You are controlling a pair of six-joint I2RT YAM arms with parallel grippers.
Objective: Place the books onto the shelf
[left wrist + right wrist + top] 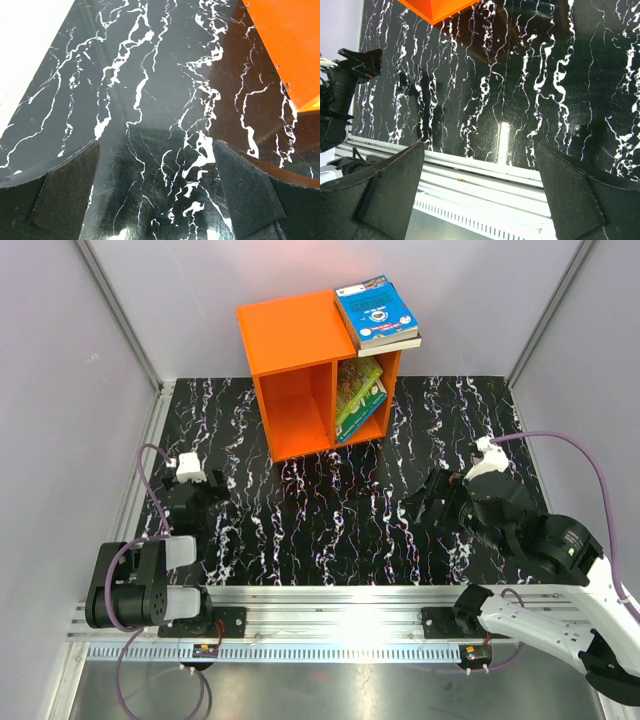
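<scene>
Nearest, the left gripper (196, 486) and right gripper (436, 502) hang over the marbled mat (330, 525), jaws wide, holding nothing. Farther back stands the orange shelf (296, 360) — two green books (360, 398) lean in its right compartment, and two more lie stacked on its top, blue book (374, 308) uppermost, overhanging the right edge.

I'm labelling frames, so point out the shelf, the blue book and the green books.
shelf (295, 332), top view, its top panel.
blue book (374, 308), top view, cover middle.
green books (358, 395), top view, front cover.
</scene>
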